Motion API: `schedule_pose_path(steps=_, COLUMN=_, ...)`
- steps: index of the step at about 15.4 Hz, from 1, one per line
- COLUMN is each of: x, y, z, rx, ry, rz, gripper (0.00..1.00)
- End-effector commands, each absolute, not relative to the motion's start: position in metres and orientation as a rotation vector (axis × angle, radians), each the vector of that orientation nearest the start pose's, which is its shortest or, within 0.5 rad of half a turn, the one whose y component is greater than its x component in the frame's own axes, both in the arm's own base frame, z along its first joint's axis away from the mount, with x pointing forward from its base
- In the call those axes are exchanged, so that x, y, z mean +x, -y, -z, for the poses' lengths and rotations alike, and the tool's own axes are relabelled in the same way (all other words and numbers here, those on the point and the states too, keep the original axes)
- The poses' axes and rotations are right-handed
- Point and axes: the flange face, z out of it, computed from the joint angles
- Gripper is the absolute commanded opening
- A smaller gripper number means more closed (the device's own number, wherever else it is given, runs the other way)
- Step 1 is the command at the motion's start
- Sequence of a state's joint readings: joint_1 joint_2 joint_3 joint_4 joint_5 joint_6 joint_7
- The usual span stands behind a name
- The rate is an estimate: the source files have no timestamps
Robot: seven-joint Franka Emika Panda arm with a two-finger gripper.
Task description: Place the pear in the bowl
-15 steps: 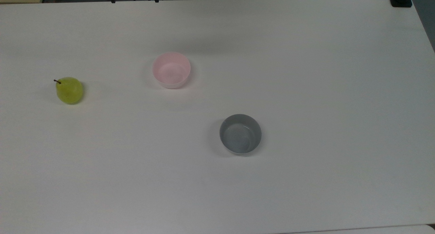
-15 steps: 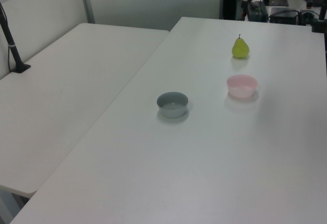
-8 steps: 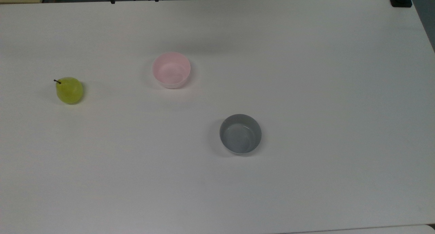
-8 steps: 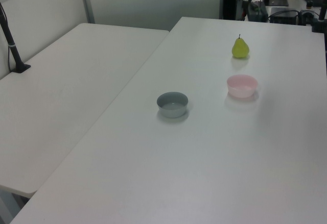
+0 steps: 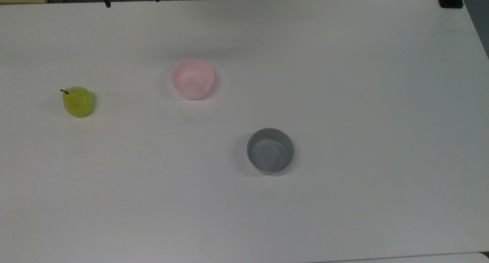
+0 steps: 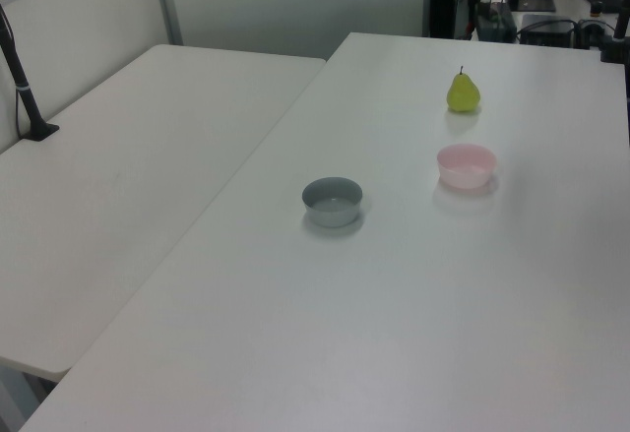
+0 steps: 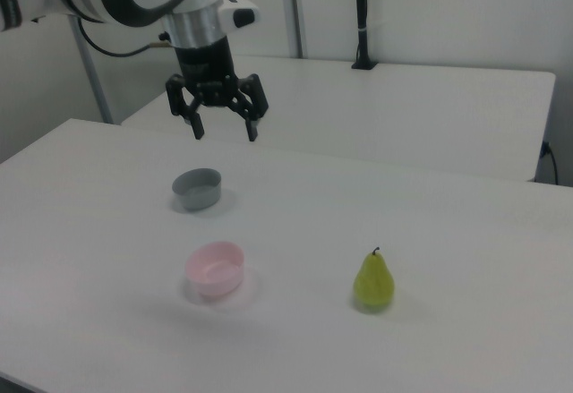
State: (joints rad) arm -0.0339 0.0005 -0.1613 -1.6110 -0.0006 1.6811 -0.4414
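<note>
The gripper (image 7: 224, 132) hangs high above the table (image 7: 466, 232) with its fingers spread wide and empty. In the right view the pear (image 7: 374, 281) stands upright toward four o'clock from it, well apart, with the pink bowl (image 7: 216, 268) lying between at about six.

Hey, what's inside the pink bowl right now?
Nothing: the pink bowl shows only its bare pale inside, and no part is covered. The pear stands on the table, apart from it.
</note>
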Motion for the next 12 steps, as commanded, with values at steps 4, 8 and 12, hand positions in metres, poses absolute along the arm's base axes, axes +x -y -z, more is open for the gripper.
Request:
schedule_pose_path(steps=4, x=0.574, y=0.17, z=-0.577, rx=-3.174, ry=0.49, rz=0.155, gripper=1.0)
schedule_pose_path(steps=8, x=0.576, y=0.203, z=-0.559, rx=-3.232, ry=0.448, rz=0.119, gripper=1.0)
schedule_pose_path(steps=12, x=0.576, y=0.243, z=-0.53, rx=-3.255, ry=0.49, rz=0.039, gripper=1.0)
